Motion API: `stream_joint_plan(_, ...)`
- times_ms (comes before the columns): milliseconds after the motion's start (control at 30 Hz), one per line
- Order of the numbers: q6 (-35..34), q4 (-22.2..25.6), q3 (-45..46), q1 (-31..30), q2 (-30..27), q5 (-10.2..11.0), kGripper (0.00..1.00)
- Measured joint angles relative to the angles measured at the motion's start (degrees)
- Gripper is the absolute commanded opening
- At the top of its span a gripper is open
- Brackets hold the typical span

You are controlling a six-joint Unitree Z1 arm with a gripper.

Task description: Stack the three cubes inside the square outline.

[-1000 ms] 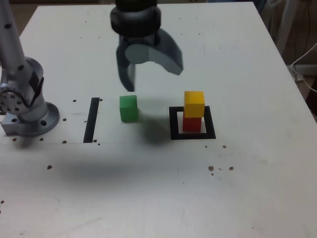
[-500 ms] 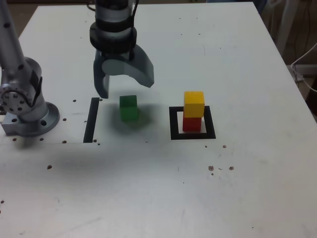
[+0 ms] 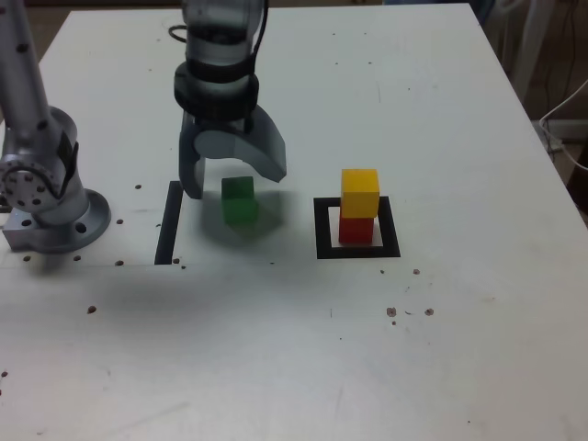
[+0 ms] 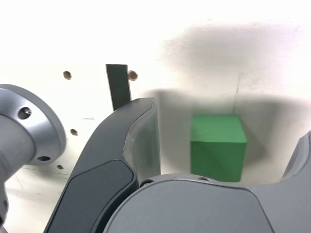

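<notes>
My claw (image 3: 230,179) hangs with jaws spread wide over the green cube (image 3: 240,200), to straddle it for lifting onto the yellow-on-red stack (image 3: 359,208) in the outline (image 3: 322,241).

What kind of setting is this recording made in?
Probably a robotics lab bench: a bare white table with an arm's base bolted on, a taped square outline and black strip as markers, and coloured cubes such as the green cube.
</notes>
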Motion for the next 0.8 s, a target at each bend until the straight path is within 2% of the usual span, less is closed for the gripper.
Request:
stream_joint_plan(100,0.0,-0.9,-0.5,0.0,1.0,-0.3,0.8)
stream_joint_plan(300,0.0,-1.3,-0.8,0.0,1.2,-0.4,0.62)
stream_joint_plan(433,0.0,-1.6,-0.7,0.0,2.1,-1.0,0.53)
stream_joint_plan(667,0.2,-2.6,0.0,0.0,2.5,-2.1,0.49)
stream_joint_plan(800,1.2,-2.7,0.1,0.0,2.8,-3.5,0.48)
